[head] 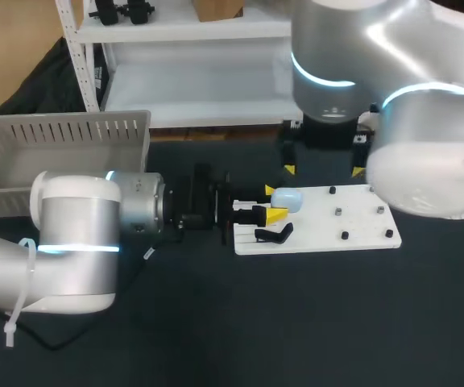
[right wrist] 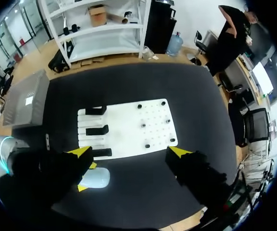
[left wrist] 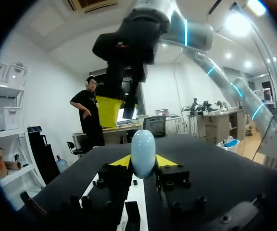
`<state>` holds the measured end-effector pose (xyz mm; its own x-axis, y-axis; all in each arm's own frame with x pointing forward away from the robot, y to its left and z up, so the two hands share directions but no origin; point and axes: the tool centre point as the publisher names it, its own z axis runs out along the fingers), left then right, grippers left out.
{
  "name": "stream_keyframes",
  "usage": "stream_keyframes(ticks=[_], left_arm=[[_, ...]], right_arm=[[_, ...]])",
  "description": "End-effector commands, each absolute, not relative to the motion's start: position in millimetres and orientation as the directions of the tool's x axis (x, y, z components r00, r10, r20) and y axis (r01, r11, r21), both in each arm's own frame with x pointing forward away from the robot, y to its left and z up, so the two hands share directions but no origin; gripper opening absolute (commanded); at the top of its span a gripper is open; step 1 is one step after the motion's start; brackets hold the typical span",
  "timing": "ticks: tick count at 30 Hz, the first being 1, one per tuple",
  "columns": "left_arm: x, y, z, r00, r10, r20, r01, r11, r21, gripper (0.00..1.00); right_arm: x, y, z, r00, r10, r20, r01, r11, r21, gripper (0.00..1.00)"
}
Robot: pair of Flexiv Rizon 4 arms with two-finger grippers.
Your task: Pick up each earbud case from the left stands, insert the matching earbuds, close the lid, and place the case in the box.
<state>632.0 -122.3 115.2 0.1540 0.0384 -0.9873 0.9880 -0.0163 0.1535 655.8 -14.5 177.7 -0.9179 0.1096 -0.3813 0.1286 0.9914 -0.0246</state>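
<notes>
Plastic, hard and glossy, is my reading of the pale blue earbud case (head: 287, 198). It looks light, stiff and rounded like a pebble, so it is likely to slip or twist unless pinched across its flatter sides, low on the body and clear of the lid seam. In the head view, the left end effector (head: 272, 202) grips that case by one end, a yellow tip on each side, and the case shows over the left part of the white board (head: 321, 222) lying on the dark counter (head: 296, 322). The right end effector (head: 323, 169) hangs by the board's far edge, fingers spread wide and holding nothing. One grey slatted box (head: 63, 141) stands at the far left. I count one case and six small dark studs (head: 338, 211) on the board's right half; whether any carry earbuds is too small to tell. In the left wrist view, the case stands upright between the two yellow tips, both touching it, with the other arm's end effector above and beyond it. In the right wrist view, the spread fingers frame the board. Three black stands (right wrist: 97, 130) sit in a row along the board's edge on the box side, none bearing a case. The gripped case appears just off the board's corner by the last stand, so I judge it is raised above the counter.
</notes>
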Motion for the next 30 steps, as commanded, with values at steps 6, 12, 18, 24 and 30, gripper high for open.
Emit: stream_keyframes(ticks=[6,12,18,24,30], left_arm=[[632,-122,115,0.155,0.039,-0.987,0.988,-0.015,0.154,0.00],[634,-105,123,0.160,0.068,-0.985,0.986,0.029,0.163,0.00],[640,-67,151,0.200,0.144,-0.969,0.970,0.113,0.217,0.00],[649,-31,181,0.223,0.280,-0.934,0.948,0.161,0.274,0.00],[672,19,186,0.141,0.375,-0.916,0.924,0.282,0.258,0.00]], right_arm=[[633,-42,197,-0.884,0.004,-0.468,-0.063,0.990,0.127,1.00],[628,-45,197,-0.889,-0.053,-0.454,-0.134,0.980,0.147,1.00],[628,-45,196,-0.888,-0.054,-0.456,-0.134,0.980,0.145,1.00],[628,-45,196,-0.888,-0.054,-0.456,-0.134,0.980,0.145,1.00],[628,-45,196,-0.888,-0.054,-0.456,-0.134,0.980,0.145,1.00]])
